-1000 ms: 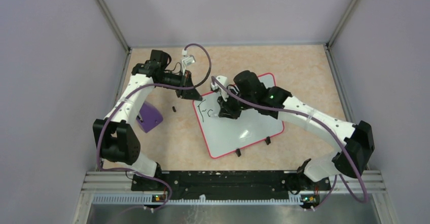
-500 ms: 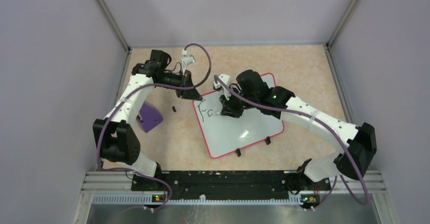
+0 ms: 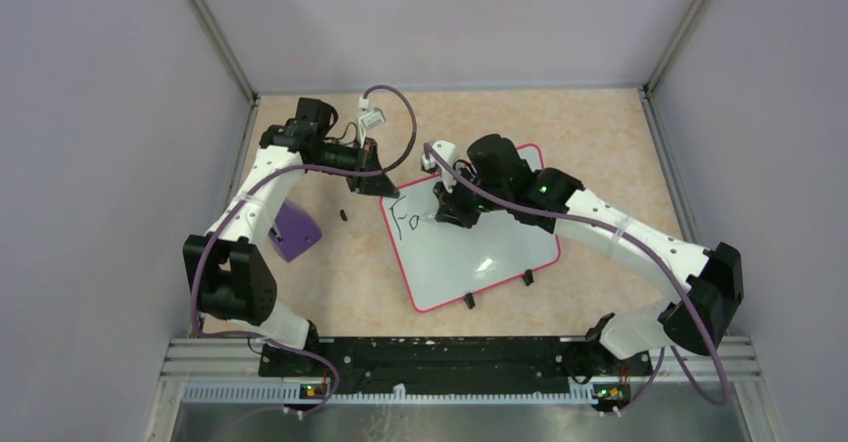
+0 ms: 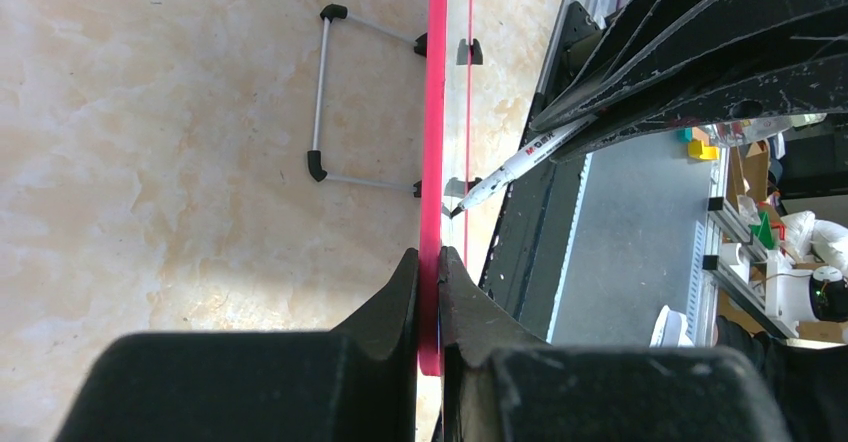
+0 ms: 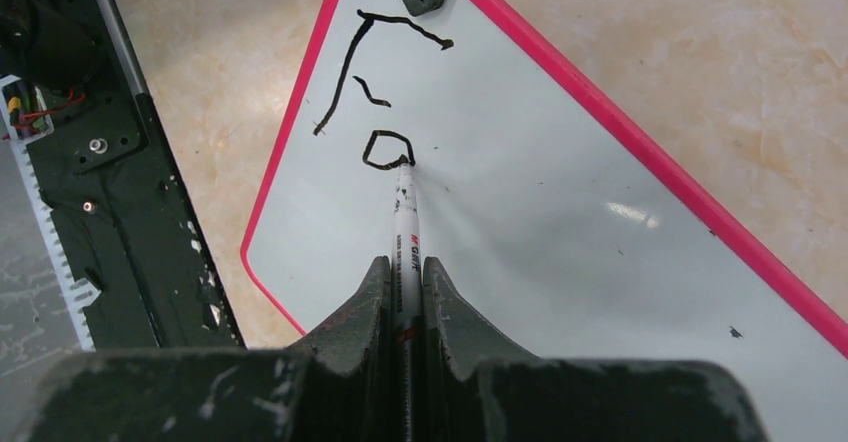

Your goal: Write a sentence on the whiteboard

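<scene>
The whiteboard (image 3: 480, 252) stands propped at a slant on the table, white with a pink rim. My left gripper (image 3: 386, 188) is shut on its far left corner; in the left wrist view the rim (image 4: 434, 112) runs edge-on between the jaws of the left gripper (image 4: 428, 258). My right gripper (image 3: 447, 212) is shut on a white marker (image 5: 405, 217), whose tip touches the board (image 5: 560, 222). The sentence (image 5: 385, 112) stands as an "F" and a small closed loop near the held corner. The right gripper (image 5: 405, 264) sits just to the right of the loop. The marker (image 4: 510, 167) also shows past the rim.
A purple block (image 3: 296, 228) lies to the left of the board, beside the left arm. A small black cap (image 3: 343, 215) rests between block and board. The board's black feet (image 3: 469, 301) stick out at its near edge. A wire stand (image 4: 320, 92) folds under the board.
The right gripper has shifted slightly right and away, and the marker has drawn a closed loop after the "F". The left gripper has stayed on the corner.
</scene>
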{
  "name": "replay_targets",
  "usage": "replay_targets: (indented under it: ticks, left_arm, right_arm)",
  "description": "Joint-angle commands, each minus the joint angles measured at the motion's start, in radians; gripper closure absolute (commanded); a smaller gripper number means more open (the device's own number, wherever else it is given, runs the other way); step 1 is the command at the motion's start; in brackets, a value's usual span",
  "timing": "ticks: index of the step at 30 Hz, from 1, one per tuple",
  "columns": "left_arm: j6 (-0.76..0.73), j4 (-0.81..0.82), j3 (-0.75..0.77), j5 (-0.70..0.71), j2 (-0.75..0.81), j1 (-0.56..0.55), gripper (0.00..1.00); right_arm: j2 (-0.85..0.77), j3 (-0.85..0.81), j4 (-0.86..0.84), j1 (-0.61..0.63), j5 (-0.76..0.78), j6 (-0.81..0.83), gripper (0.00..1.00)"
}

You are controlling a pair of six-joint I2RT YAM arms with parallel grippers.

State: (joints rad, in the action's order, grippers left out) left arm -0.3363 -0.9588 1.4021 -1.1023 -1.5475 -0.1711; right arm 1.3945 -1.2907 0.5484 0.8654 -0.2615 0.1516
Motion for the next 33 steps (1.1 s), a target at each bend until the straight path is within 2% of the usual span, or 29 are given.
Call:
replay_targets:
  ticks: [1,19,33]
  left_arm:
    - [-0.007,0.009,0.000,-0.021,0.017,0.002,1.00]
    - [-0.013,0.007,-0.001,-0.018,0.014,0.002,1.00]
    - [-0.015,0.007,-0.004,-0.020,0.008,0.002,1.00]
  right_arm:
    - [-0.013,-0.052,-0.041,-0.022,0.087,-0.012,1.00]
    - [-0.004,-0.007,-0.005,-0.013,0.000,0.011,1.00]
    - [-0.028,0.021,0.035,-0.006,-0.009,0.042,1.00]
